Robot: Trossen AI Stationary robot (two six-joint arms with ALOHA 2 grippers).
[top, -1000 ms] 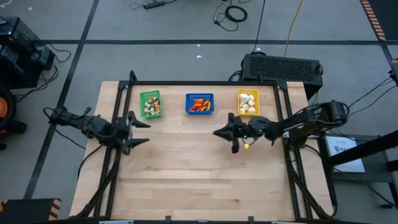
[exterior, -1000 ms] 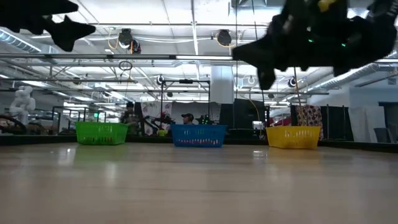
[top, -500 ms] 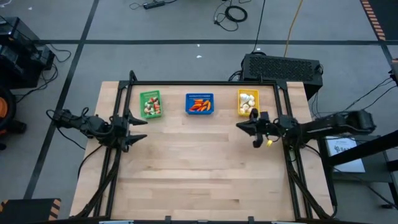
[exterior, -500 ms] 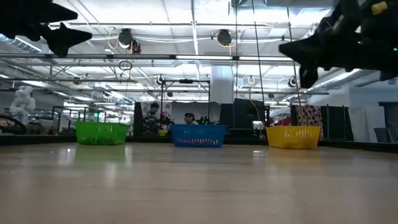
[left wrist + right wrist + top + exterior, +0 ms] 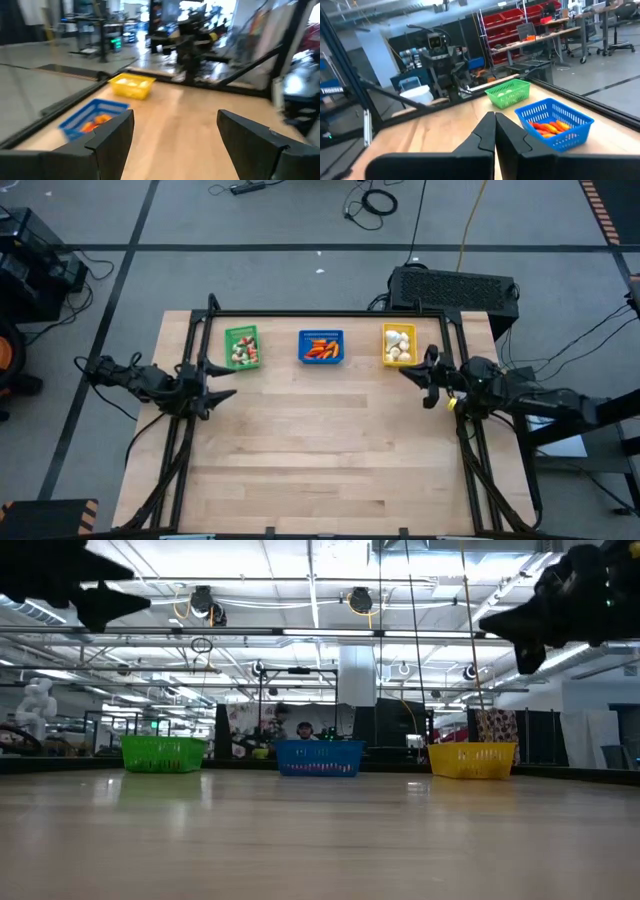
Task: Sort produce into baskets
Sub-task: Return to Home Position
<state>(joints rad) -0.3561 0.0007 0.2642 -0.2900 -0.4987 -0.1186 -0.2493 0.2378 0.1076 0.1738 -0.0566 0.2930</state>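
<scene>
Three baskets stand in a row near the table's far edge. The green basket (image 5: 242, 347) holds mixed green, tan and red bits. Orange and red pieces fill the blue basket (image 5: 321, 347), and white bulbs fill the yellow basket (image 5: 398, 345). My left gripper (image 5: 228, 381) hangs open and level over the table's left side, just nearer than the green basket, with nothing between its fingers (image 5: 115, 136). My right gripper (image 5: 406, 371) is shut and empty, level above the table, close to the near side of the yellow basket. Its shut fingers (image 5: 495, 127) point across at the blue basket (image 5: 552, 122) and the green basket (image 5: 507, 93).
A large black box (image 5: 455, 285) sits on the floor beyond the far right corner. Black frame rails (image 5: 300, 314) run along the far edge and down both sides. Bare wood (image 5: 320, 450) spreads over the middle and near part of the table.
My right gripper has drawn back toward the table's right edge and slightly toward the far edge, staying shut and empty, from near the table's middle to just beside the yellow basket. The baskets and their produce have not moved.
</scene>
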